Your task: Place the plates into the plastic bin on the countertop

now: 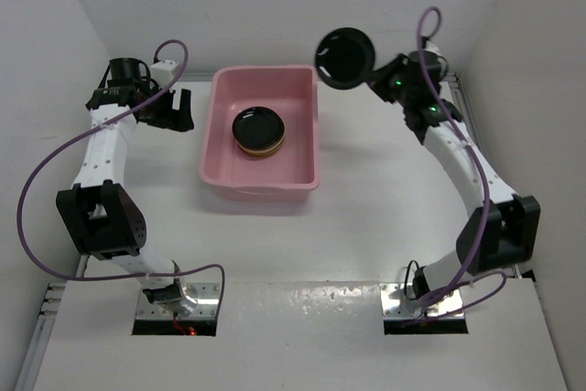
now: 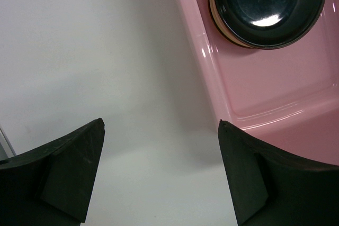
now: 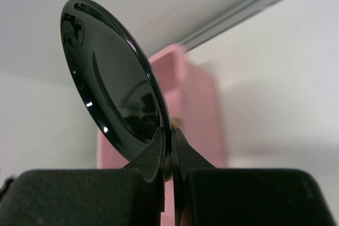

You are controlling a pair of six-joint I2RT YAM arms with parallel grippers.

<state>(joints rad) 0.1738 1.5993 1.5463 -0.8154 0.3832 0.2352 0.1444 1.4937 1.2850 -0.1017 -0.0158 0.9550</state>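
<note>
a black plate (image 3: 114, 96) is pinched at its rim between the closed fingers of the right gripper (image 3: 168, 138) and is held in the air just beyond the far right corner of the bin (image 1: 302, 148), tilted partway. it is not yet over the bin. a stack (image 1: 258, 128) of plates, topped by another black one with an amber edge showing beneath, is seen near the middle of the bin. the left gripper (image 2: 161, 125) is held wide open with nothing between its fingers, just beside the bin's left wall, above the countertop (image 1: 366, 217). only a narrow strip of the glossy rim is caught by the fingers, so the plate could probably be swung or slid out of the pinch if the arm is moved sharply. if it were let go where it hangs, it would likely be dropped onto the countertop outside the bin. the bin's right rim could be struck by the plate's lower edge if the plate is carried across too low, and the bin might be shoved. if it is released high or on edge, the plate could be chipped against the stack or left leaning on the wall. no brand, label or writing can be read on anything in view.
</note>
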